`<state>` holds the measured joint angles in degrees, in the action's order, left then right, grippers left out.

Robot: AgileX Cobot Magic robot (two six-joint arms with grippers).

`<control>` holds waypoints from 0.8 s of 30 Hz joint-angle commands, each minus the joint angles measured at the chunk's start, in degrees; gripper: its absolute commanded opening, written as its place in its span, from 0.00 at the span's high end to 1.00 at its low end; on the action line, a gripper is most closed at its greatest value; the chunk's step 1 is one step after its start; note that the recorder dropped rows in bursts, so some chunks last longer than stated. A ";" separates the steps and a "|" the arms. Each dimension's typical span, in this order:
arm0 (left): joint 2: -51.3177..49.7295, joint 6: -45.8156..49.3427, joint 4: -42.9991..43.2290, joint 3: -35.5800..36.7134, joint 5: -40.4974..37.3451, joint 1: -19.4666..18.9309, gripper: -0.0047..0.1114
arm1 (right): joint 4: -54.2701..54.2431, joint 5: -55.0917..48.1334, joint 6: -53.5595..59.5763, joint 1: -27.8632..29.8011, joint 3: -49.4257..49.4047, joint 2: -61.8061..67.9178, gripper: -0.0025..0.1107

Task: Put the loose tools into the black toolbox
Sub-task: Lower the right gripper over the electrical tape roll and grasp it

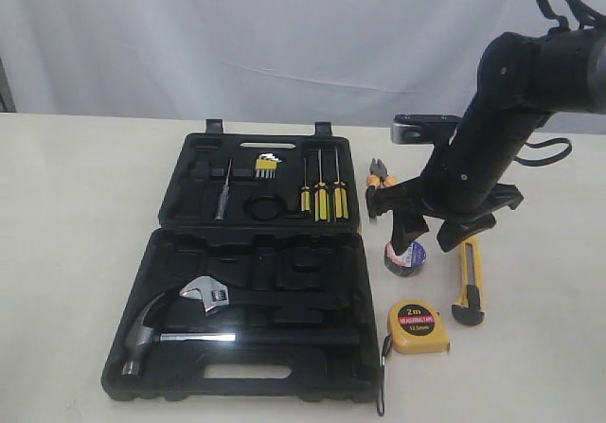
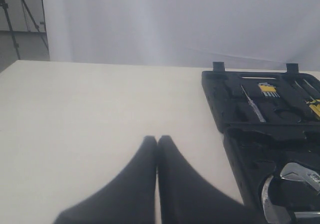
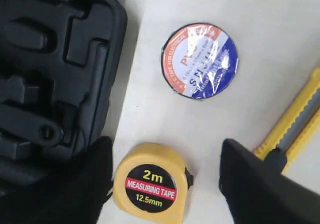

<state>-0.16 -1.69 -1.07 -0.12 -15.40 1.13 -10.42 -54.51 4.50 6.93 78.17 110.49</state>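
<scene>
The black toolbox point(image 1: 322, 376) lies open on the table, both halves flat. To its right lie the orange-and-black pliers point(image 1: 382, 172), the black tape roll point(image 1: 405, 257), the yellow "2m" tape measure point(image 1: 418, 326) and the yellow-and-black utility knife point(image 1: 469, 290). My right gripper point(image 1: 434, 238) hangs open above the tape roll. In the right wrist view the tape measure point(image 3: 151, 183) shows between its fingers, with the tape roll point(image 3: 200, 61) beyond, the knife point(image 3: 295, 119) to one side and the toolbox point(image 3: 60, 58) to the other. My left gripper point(image 2: 157, 139) is shut and empty, over bare table beside the toolbox point(image 2: 220, 98).
In the toolbox sit a steel hammer point(image 1: 151, 333), a silver wrench point(image 1: 213, 295), three yellow-and-black screwdrivers point(image 1: 322, 196) and yellow hex keys point(image 1: 266, 166). A white curtain backs the table. A tripod point(image 2: 15, 13) stands beyond the table's far corner.
</scene>
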 commanded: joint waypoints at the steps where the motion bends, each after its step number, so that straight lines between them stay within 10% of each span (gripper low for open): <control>1: 0.16 -0.12 -0.14 0.12 -0.02 0.12 0.96 | 0.48 0.96 -0.09 0.09 0.37 -0.21 0.42; 24: 0.16 -0.12 -0.14 0.12 -0.02 0.12 0.96 | 3.50 15.23 0.01 0.09 0.37 9.42 0.40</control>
<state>-0.16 -1.69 -1.07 -0.12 -15.40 1.13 -7.63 -40.51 4.37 6.93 78.38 119.40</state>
